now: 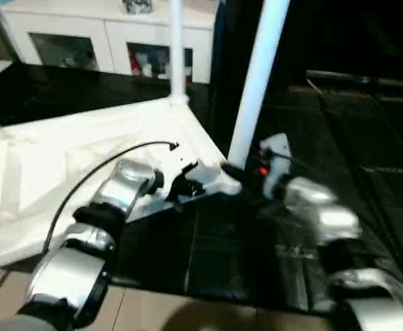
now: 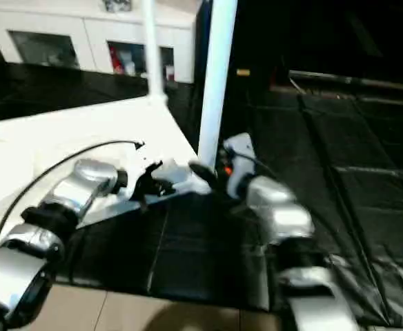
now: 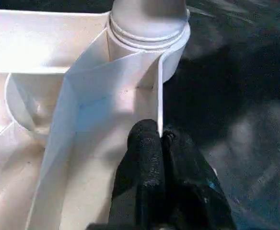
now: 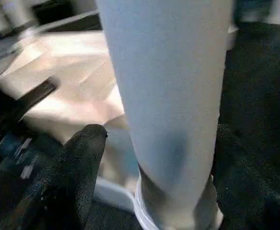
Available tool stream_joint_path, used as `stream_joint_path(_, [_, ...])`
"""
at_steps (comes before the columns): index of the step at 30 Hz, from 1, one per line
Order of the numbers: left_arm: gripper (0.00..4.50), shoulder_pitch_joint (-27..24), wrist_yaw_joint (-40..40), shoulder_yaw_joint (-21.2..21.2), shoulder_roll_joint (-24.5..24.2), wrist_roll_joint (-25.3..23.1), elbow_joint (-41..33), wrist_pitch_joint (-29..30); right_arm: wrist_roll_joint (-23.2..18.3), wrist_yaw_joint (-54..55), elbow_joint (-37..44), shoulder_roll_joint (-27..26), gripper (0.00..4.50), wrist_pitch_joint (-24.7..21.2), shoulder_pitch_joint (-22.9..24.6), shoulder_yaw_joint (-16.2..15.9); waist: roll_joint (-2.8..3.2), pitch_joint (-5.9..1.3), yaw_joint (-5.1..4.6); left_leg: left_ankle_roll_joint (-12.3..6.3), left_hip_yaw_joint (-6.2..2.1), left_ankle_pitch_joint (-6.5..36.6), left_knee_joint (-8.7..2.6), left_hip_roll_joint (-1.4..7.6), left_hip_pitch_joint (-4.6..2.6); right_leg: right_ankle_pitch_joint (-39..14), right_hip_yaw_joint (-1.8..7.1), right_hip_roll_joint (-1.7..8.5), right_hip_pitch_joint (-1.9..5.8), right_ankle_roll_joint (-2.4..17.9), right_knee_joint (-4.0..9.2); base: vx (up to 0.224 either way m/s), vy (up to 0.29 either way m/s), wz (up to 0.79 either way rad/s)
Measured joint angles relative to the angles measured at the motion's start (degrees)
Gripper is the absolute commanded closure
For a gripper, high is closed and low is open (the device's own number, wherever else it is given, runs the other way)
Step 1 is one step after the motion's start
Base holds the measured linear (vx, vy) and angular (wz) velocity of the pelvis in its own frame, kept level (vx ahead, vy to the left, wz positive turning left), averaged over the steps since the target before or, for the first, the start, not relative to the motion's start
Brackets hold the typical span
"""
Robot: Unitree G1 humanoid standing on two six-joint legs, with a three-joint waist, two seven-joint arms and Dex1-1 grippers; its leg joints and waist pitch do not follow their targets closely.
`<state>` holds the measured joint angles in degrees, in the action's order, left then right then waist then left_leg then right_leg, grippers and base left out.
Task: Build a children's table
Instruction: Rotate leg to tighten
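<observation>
The white table top (image 1: 63, 158) lies upside down on a black mat, ribbed side up. Three white legs stand upright in its corner sockets: one at the far corner (image 1: 176, 48), one at the near right corner (image 1: 257, 83), one at the left corner. My left gripper (image 1: 188, 183) is shut on the thin rim wall (image 3: 160, 96) of the top, just beside the near corner socket (image 3: 149, 28). My right gripper (image 4: 164, 158) is open around the base of the near leg (image 4: 169, 96), with one black finger (image 4: 82, 158) on each side and a gap to the leg.
A white cabinet (image 1: 105, 41) with glass doors stands behind the table top. The black mat (image 1: 339, 138) spreads to the right and toward me, ending at tan floor (image 1: 160, 310). A black cable (image 1: 98, 169) arcs over my left forearm.
</observation>
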<state>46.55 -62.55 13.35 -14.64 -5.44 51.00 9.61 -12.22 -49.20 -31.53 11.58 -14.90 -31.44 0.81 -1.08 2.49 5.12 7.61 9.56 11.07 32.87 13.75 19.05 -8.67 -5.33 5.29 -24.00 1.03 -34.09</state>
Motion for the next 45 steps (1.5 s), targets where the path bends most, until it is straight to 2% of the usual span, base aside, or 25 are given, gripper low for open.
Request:
stream_joint_path(4, [4.5, -1.1, -4.3, 0.7, -2.1, 0.1, -1.3, -1.8, -0.7, -6.4, 1.0, 2.8, 0.24, -0.5, 0.6, -1.4, 0.04, 0.03, 0.06, 0.0, 0.0, 0.0, 0.0, 0.01, 0.0, 0.0, -0.01, 0.0, -0.01, 0.0, -0.02, 0.0, 0.0, 0.0])
stream_joint_path(7, [4.5, -2.0, -8.8, 1.9, -3.6, 0.2, -2.6, -4.3, -0.4, -11.6, 1.6, 5.6, 0.05, 0.2, 1.3, -3.6, 0.04, 0.03, 0.36, 0.0, 0.0, 0.0, 0.0, 0.02, 0.01, 0.0, -0.02, 0.0, 0.01, 0.0, 0.0, 0.0, 0.0, 0.0])
stream_joint_path(12, [4.5, -3.3, -15.8, 3.4, -5.9, 1.1, -4.2, -7.5, -0.7, -18.7, 2.4, 8.4, 0.05, 0.7, 2.1, -5.7, 0.05, 0.05, 1.64, 0.0, 0.03, 0.0, 0.01, 0.04, 0.04, 0.0, -0.03, 0.01, 0.0, 0.0, 0.0, 0.0, 0.0, 0.0])
stream_joint_path(19, [4.5, -4.8, -22.1, 5.0, -8.7, 1.3, -6.8, -11.0, -3.2, -31.0, 6.1, 11.6, 0.05, 1.3, 3.9, -8.6, 0.05, 0.05, 2.19, 0.0, 0.07, 0.0, 0.03, 0.08, 0.04, 0.0, -0.02, 0.02, 0.03, 0.0, -0.03, 0.0, 0.0, 0.0])
stream_joint_path(20, [4.5, -5.3, -23.1, 5.4, -9.2, 1.3, -7.9, -11.2, -3.7, -32.6, 6.1, 11.7, 0.33, 0.9, 3.9, -9.1, 0.05, 0.05, 2.22, 0.0, 0.07, 0.0, 0.03, 0.09, 0.02, 0.0, -0.02, 0.02, 0.05, 0.0, -0.05, 0.0, 0.0, 0.0])
stream_joint_path(23, [4.5, -6.0, -25.0, 6.2, -9.5, 1.4, -9.7, -11.9, -3.8, -33.9, 5.9, 11.8, 0.42, 0.3, 3.9, -9.8, 0.01, 0.06, 2.75, 0.0, 0.07, 0.0, 0.03, 0.1, 0.03, 0.0, -0.02, 0.02, 0.04, 0.0, -0.06, 0.0, 0.0, 0.0])
stream_joint_path(26, [4.5, -6.3, -26.3, 6.9, -9.5, 1.5, -10.5, -12.4, -3.8, -34.0, 5.4, 11.5, 0.82, 0.3, 3.6, -10.2, 0.0, 0.06, 3.17, 0.0, 0.08, 0.0, 0.03, 0.1, 0.02, 0.0, -0.01, 0.03, 0.04, 0.0, -0.06, 0.0, 0.0, 0.0])
stream_joint_path(28, [4.5, -6.5, -26.7, 7.0, -9.5, 1.5, -11.2, -12.5, -3.8, -34.5, 5.3, 11.5, 0.85, 0.3, 3.6, -10.3, 0.0, 0.06, 3.21, 0.0, 0.08, 0.0, 0.06, 0.11, 0.02, 0.0, 0.0, 0.03, 0.03, 0.0, -0.07, 0.0, 0.0, 0.0])
stream_joint_path(30, [4.5, -6.6, -26.8, 7.1, -9.6, 1.5, -11.6, -12.5, -3.8, -35.2, 5.0, 11.5, 1.21, 0.3, 3.5, -10.4, 0.0, 0.06, 3.19, 0.0, 0.08, 0.0, 0.11, 0.12, 0.05, 0.0, 0.0, 0.03, 0.04, 0.0, -0.07, 0.0, 0.0, 0.0])
stream_joint_path(33, [4.5, -6.8, -26.9, 7.1, -9.7, 1.5, -12.0, -12.4, -3.8, -36.1, 4.5, 11.4, 1.31, 0.2, 3.5, -10.9, 0.0, 0.06, 3.17, 0.0, 0.08, 0.0, 0.12, 0.12, 0.11, -0.1, 0.0, 0.03, 0.04, -0.1, -0.07, 0.0, 0.0, 0.0])
stream_joint_path(34, [4.5, -6.9, -26.9, 7.1, -9.8, 1.5, -12.1, -12.4, -3.8, -36.3, 4.5, 11.5, 1.52, 0.0, 3.5, -11.0, 0.0, 0.06, 3.17, 0.0, 0.08, 0.0, 0.12, 0.12, 0.14, -0.1, 0.0, 0.03, 0.03, -0.1, -0.07, 0.0, 0.0, 0.0])
stream_joint_path(39, [4.5, -7.1, -27.0, 7.1, -9.9, 1.7, -12.5, -12.4, -4.2, -37.3, 4.5, 11.5, 1.82, -0.7, 3.5, -11.5, 0.0, 0.06, 3.17, 0.0, 0.08, 0.0, 0.12, 0.12, 0.24, -0.1, 0.0, 0.03, 0.03, -0.1, -0.07, 0.0, 0.0, 0.0])
stream_joint_path(40, [4.5, -7.1, -27.1, 7.1, -9.9, 1.8, -12.5, -12.4, -4.2, -37.3, 4.6, 11.5, 2.02, -0.8, 3.5, -11.5, 0.0, 0.06, 3.17, 0.0, 0.08, 0.0, 0.12, 0.12, 0.24, -0.1, 0.0, 0.03, 0.03, -0.1, -0.07, 0.0, 0.0, 0.0])
stream_joint_path(45, [4.5, -7.3, -27.1, 6.9, -9.9, 2.4, -12.8, -10.9, -4.2, -36.7, 6.3, 11.8, 2.29, -1.5, 3.9, -11.4, 0.01, 0.05, 3.2, 0.0, 0.08, 0.0, 0.13, 0.12, 0.21, -0.1, 0.0, 0.03, 0.05, -0.1, -0.09, 0.0, 0.0, 0.0])
